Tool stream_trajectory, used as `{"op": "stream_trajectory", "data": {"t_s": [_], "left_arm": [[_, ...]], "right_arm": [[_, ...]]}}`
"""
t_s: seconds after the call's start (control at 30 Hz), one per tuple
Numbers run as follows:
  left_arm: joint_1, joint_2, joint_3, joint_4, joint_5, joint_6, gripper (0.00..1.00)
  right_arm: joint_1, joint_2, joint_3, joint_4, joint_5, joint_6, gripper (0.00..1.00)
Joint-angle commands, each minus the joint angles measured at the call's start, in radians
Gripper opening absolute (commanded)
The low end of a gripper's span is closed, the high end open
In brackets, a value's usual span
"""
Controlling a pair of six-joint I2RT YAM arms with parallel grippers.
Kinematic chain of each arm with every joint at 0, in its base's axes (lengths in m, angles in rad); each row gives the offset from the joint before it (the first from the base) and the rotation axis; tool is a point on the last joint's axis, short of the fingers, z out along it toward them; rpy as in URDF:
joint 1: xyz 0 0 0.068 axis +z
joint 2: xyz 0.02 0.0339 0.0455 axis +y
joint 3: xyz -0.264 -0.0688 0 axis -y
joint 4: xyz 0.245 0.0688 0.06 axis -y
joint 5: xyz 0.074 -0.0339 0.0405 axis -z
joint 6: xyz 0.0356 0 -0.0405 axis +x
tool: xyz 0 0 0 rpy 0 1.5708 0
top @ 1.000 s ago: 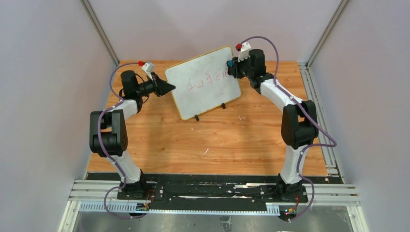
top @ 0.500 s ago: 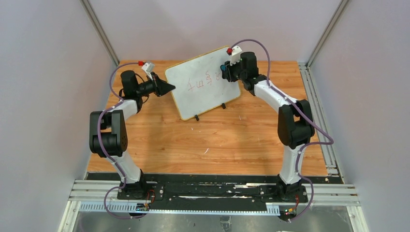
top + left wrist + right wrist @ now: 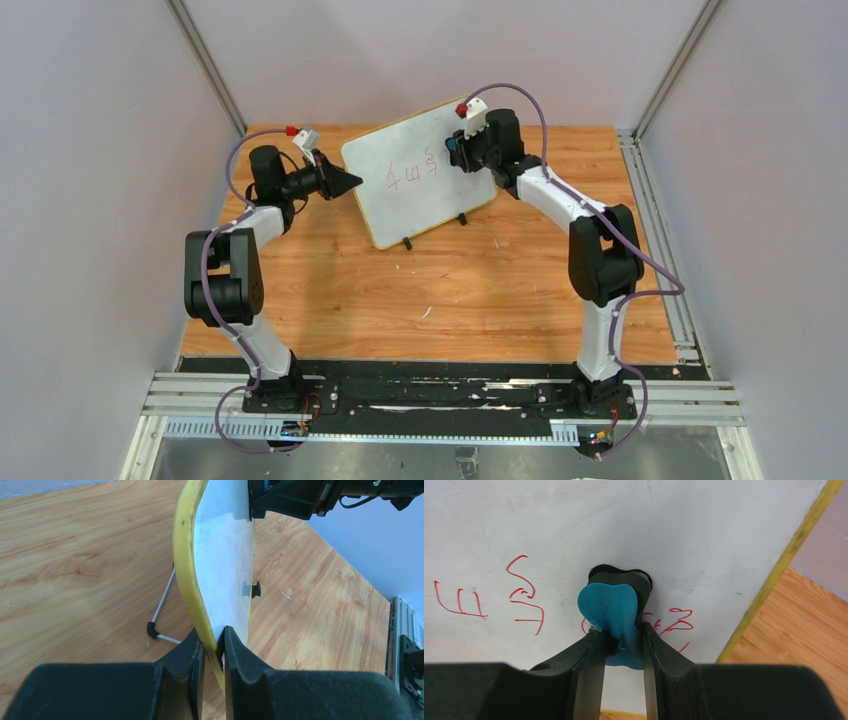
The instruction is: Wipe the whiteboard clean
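Left end effector (image 3: 214,641) is clamping the whiteboard (image 3: 225,560) edge. Right end effector (image 3: 620,637) is gripping a blue eraser (image 3: 606,602) against it.

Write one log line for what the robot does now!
left hand: shut on whiteboard edge | right hand: shut on blue eraser, against whiteboard | red marks: either side of eraser

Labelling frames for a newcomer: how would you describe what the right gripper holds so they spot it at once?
Find the whiteboard propped at the far side of the wooden table. Against its white face, among red marks, the right gripper pinches a small eraser: the only bright blue thing there, black-backed toward the board.
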Motion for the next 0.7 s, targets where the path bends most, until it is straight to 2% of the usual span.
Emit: {"op": "stream_trajectory", "data": {"t_s": [0.0, 0.27, 0.67], "left_arm": [[0.013, 0.013, -0.022, -0.070, -0.063, 0.114, 0.00], [0.013, 0.008, -0.024, -0.081, -0.065, 0.123, 0.00], [0.014, -0.005, -0.024, -0.088, -0.066, 0.120, 0.00]], "right_arm": [[-0.069, 0.025, 0.012, -0.014, 0.054, -0.020, 0.00], [-0.117, 0.014, -0.007, -0.014, 0.065, -0.024, 0.01], [-0.096, -0.011, -0.074, 0.032, 0.012, 0.055, 0.01]]}}
